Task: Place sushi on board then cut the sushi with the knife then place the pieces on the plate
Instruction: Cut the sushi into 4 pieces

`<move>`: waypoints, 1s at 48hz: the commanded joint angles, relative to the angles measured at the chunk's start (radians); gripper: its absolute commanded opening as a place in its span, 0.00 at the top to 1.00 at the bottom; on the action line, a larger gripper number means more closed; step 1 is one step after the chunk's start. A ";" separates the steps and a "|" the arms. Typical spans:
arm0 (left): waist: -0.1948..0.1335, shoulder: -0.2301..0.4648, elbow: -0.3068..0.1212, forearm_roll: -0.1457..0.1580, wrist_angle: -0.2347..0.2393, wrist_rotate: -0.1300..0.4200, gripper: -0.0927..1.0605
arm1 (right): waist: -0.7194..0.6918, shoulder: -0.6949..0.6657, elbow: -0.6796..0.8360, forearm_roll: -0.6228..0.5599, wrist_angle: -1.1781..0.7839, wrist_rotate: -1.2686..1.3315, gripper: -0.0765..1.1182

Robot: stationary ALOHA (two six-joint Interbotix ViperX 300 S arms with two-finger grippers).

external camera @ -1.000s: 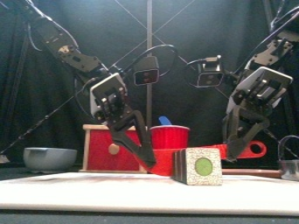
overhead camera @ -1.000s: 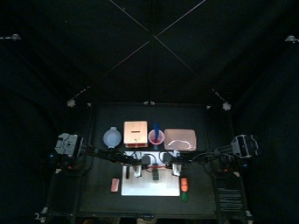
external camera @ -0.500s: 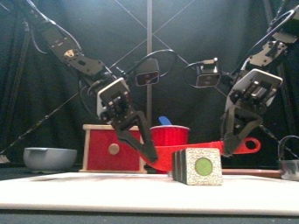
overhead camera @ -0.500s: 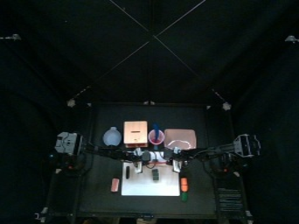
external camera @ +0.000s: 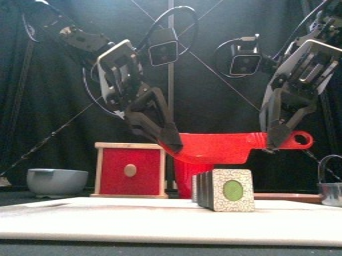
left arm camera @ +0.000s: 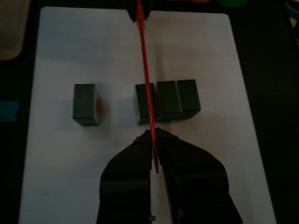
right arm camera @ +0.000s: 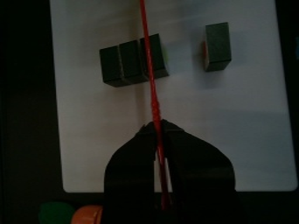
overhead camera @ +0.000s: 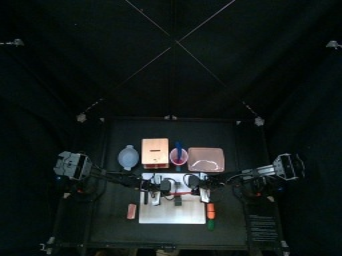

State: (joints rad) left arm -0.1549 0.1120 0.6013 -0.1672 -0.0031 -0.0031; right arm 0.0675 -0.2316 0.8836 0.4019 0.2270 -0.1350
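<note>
front view, left claw point(external camera: 166, 138) and right claw point(external camera: 273, 144) both gripping red knife point(external camera: 221, 147), now raised higher above sushi point(external camera: 227, 190)

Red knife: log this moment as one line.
grip: left pincer and right pincer shut on red knife | knife: level, above sushi roll | white board: one piece apart

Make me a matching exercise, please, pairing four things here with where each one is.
Things: 1 red knife; 2 sushi roll; 3 blue-grey bowl; 4 wooden box.
Places: A on the white board; B farthest left, at the back; C held up between left hand and right hand; D just right of the bowl.
Pairs: 1-C; 2-A; 3-B; 4-D.
</note>
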 commanded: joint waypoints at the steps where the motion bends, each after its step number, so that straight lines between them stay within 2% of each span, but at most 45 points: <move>1: -0.009 -0.006 -0.025 -0.017 -0.006 0.002 0.54 | 0.000 -0.015 -0.018 0.005 -0.008 0.003 0.74; 8: -0.009 -0.002 -0.026 -0.018 -0.006 0.002 0.54 | 0.002 -0.008 -0.015 0.006 -0.012 0.003 0.74; 24: -0.018 0.008 -0.026 -0.046 -0.006 0.002 0.54 | 0.011 0.018 -0.018 0.020 -0.014 0.003 0.74; 48: -0.017 0.028 -0.021 -0.046 -0.006 0.000 0.54 | 0.012 0.049 -0.018 0.021 -0.012 0.003 0.74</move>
State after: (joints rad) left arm -0.1672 0.1442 0.5967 -0.2117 -0.0046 -0.0031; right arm 0.0828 -0.1764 0.8820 0.4203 0.2178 -0.1335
